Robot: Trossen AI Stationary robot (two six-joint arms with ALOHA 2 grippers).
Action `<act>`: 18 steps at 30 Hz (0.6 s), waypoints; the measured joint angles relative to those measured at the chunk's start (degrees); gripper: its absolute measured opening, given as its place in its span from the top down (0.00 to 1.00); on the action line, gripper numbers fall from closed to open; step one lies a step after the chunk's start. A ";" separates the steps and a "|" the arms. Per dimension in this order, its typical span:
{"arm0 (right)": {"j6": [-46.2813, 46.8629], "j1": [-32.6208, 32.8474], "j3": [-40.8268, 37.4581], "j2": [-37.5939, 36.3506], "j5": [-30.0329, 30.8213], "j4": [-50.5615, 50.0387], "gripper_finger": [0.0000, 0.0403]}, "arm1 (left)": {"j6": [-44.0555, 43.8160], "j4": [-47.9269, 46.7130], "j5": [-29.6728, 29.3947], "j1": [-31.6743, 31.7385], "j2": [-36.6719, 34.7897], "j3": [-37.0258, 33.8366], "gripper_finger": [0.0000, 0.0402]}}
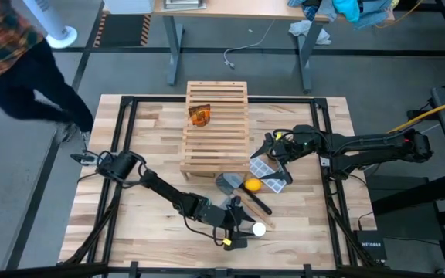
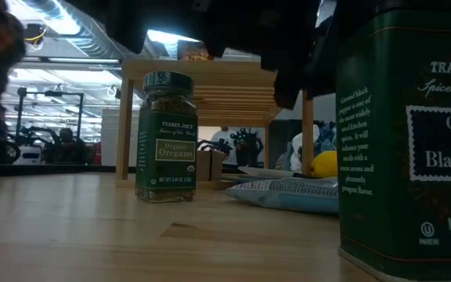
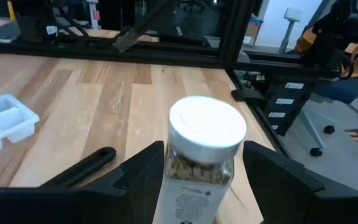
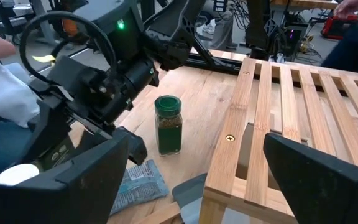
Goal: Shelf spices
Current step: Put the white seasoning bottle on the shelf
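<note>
While upright, the white-capped bottle point(image 3: 205, 155) sits between the left hand's point(image 3: 205, 180) fingers.

The butcher-block table point(image 1: 153, 131) bears the shelf point(image 1: 215, 130), oregano jar point(image 4: 168, 124) and tin point(image 2: 409, 133).

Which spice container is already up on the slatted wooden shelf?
Only the orange-brown pouch lies on the light-wood slatted shelf. The white-capped bottle sits between the left gripper fingers, and the green-lidded oregano jar stands on the tabletop.

Left gripper point(image 1: 247, 228) low near front edge, clamped; right gripper point(image 1: 267, 149) spread wide
</note>
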 joint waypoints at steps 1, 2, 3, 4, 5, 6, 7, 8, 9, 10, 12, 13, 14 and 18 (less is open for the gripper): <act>0.00 0.00 0.00 0.00 0.02 0.06 0.06 | 0.38 0.01 0.01 0.00 0.02 -0.03 0.47; 0.01 0.00 0.00 0.00 0.00 0.05 0.06 | 0.87 0.08 -0.09 0.00 -0.12 -0.04 0.47; 0.31 0.00 0.00 0.00 0.00 0.06 0.06 | 1.81 0.06 -0.24 0.00 -0.48 -0.04 0.47; 1.10 0.00 0.00 0.00 0.00 0.06 0.06 | 2.41 0.56 -0.36 0.00 -0.74 0.05 0.47; 2.41 0.00 0.00 0.00 -0.10 0.09 0.06 | 3.66 0.53 -0.61 -0.02 -1.40 0.22 0.47; 4.34 0.00 0.00 0.00 -0.66 0.00 0.06 | 4.83 0.56 -0.71 -0.15 -1.72 0.41 0.47; 6.58 -0.03 0.00 -0.05 -1.71 -0.02 0.06 | 5.83 0.65 -0.95 -0.27 -1.88 0.84 0.47; 8.83 -0.04 0.02 -0.16 -2.85 -0.27 0.06 | 7.05 0.54 -1.19 -0.32 -2.26 0.94 0.47; 10.23 -0.04 0.03 -0.41 -4.19 -1.37 0.06 | 8.19 -0.06 -1.51 -0.53 -2.52 0.92 0.47; 10.45 -0.04 0.21 -0.81 -5.74 -2.97 0.06 | 9.18 -0.36 -1.79 -0.69 -2.71 0.92 0.47; 9.17 -0.04 0.85 -2.18 -8.77 -7.38 0.06 | 10.35 -2.12 -3.24 -1.10 -3.49 0.89 0.47; 8.67 -0.02 1.05 -3.22 -9.95 -9.73 0.06 | 10.97 -2.47 -4.10 -1.27 -3.88 0.85 0.47; 8.38 0.06 1.26 -4.27 -10.48 -11.94 0.06 | 11.08 -3.60 -5.18 -1.44 -4.55 0.87 0.47; 8.73 3.44 1.30 -9.20 -5.36 -21.26 0.06 | 11.08 -6.16 -7.04 -2.08 -5.17 0.91 0.47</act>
